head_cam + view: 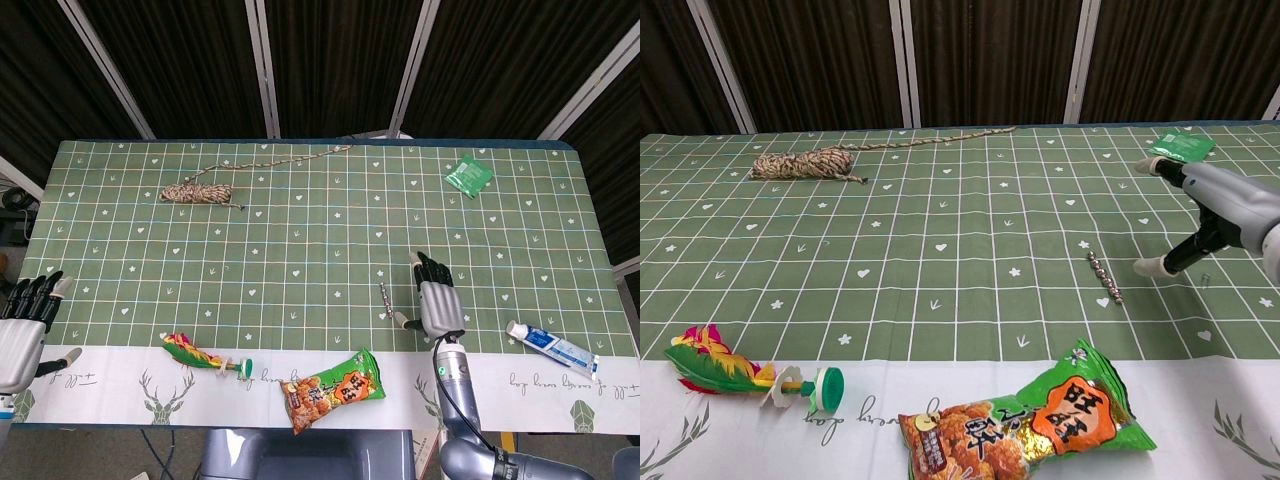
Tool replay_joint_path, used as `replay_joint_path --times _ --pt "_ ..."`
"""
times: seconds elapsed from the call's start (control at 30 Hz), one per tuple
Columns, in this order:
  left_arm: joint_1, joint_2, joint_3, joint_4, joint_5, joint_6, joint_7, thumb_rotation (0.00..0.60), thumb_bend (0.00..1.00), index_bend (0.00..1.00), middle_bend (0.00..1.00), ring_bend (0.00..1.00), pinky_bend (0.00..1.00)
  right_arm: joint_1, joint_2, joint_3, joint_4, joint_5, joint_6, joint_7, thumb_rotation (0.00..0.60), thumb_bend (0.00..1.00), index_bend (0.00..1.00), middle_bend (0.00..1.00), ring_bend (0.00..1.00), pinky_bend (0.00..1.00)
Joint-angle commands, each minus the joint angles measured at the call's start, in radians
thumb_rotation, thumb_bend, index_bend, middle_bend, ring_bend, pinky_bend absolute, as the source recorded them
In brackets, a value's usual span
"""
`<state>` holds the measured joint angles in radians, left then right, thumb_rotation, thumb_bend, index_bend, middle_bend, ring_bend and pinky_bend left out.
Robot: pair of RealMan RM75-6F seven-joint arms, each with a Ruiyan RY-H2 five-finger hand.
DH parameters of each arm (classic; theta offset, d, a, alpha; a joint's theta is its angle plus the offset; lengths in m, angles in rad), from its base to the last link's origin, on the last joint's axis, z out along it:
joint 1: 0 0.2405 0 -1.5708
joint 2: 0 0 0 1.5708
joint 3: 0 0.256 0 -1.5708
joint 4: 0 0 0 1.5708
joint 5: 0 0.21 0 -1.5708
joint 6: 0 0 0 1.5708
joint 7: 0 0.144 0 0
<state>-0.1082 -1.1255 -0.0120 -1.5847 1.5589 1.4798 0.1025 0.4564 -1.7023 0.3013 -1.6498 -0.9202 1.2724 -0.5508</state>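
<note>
Head view has the right robot hand spread and holding nothing just beside the thin silvery beaded chain on the green checked desk. Judging by that, a low thumb could flick the chain away; the left robot hand rests unclenched, well apart

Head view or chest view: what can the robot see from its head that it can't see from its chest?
Only the head view shows the left hand, open at the table's near left edge, and the toothpaste tube lying to the right of the right hand. The chest view adds no thing of its own; it just shows the snack bag's printed front closer up. Both views share the right hand, open beside the small chain, plus the snack bag, the feather toy, the ball of twine and the green packet.
</note>
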Motion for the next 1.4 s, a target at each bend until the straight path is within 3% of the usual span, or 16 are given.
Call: replay_joint_path --times 0.03,0.53,1.4 --pt "0.001 0.0 0.0 0.0 0.0 0.001 0.0 0.6 0.06 0.0 0.0 0.0 0.0 0.007 -0.013 -0.004 0.018 0.017 0.002 -0.005 0.6 0.13 0.0 0.0 0.0 0.0" --pt "0.003 -0.007 -0.003 0.002 -0.004 0.009 0.009 0.6 0.05 0.0 0.0 0.0 0.0 0.032 -0.066 -0.032 0.104 0.07 -0.01 -0.035 0.6 0.13 0.0 0.0 0.0 0.0" --pt "0.004 -0.009 -0.005 0.001 -0.011 0.008 0.014 0.6 0.06 0.0 0.0 0.0 0.0 0.074 -0.158 -0.011 0.238 0.108 -0.04 -0.008 0.6 0.13 0.0 0.0 0.0 0.0"
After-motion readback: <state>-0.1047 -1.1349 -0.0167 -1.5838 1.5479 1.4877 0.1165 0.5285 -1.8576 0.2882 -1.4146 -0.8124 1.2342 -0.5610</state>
